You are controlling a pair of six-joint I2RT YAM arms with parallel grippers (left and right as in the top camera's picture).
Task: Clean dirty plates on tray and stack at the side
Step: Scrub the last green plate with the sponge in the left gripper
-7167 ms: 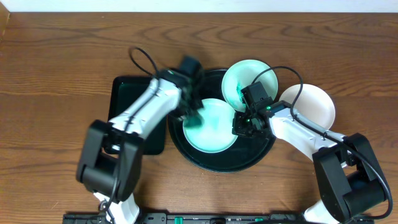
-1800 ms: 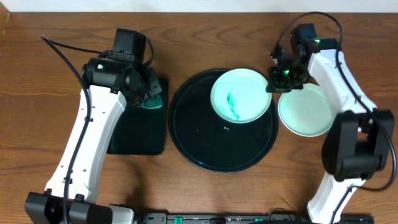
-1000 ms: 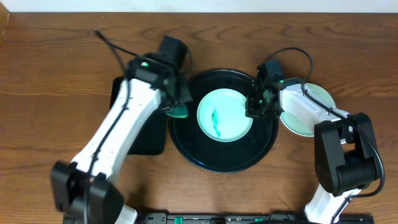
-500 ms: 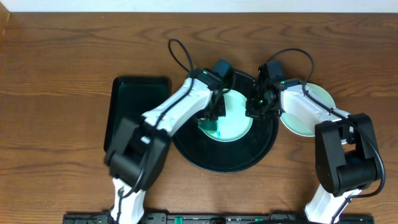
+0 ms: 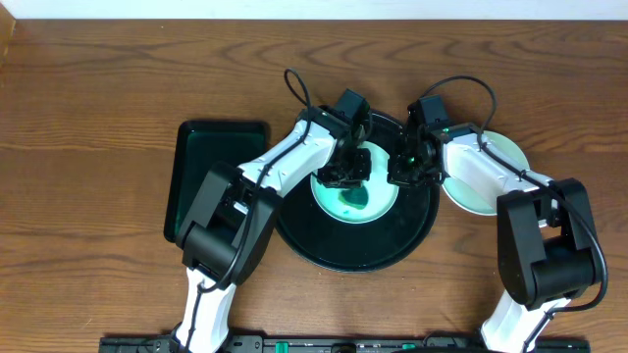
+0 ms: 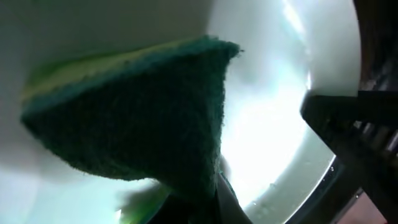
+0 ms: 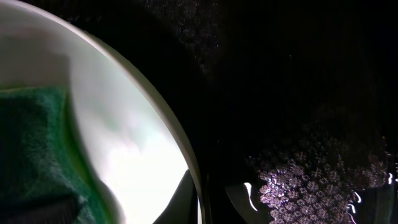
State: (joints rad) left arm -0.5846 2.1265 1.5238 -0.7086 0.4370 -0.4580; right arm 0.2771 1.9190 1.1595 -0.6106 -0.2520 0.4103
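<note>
Brown wood-grain tabletop (image 5: 88,118), grain running left to right. Dark green rectangular tray (image 5: 201,157) with rounded corners and a glossy inside lies left of the tabletop's centre, its long sides running front to back; its front right part is covered from above. Sponge (image 6: 143,118): dark green scrub face, thin yellow layer along its upper edge, bent to a wedge and pressed on a pale wet surface; the right wrist view catches its green face at lower left (image 7: 31,149). White wall strip (image 5: 294,8) runs beyond the back edge. Black rail (image 5: 324,344) runs along the front edge. Small tan object at the back left corner (image 5: 5,34), cannot tell what.
</note>
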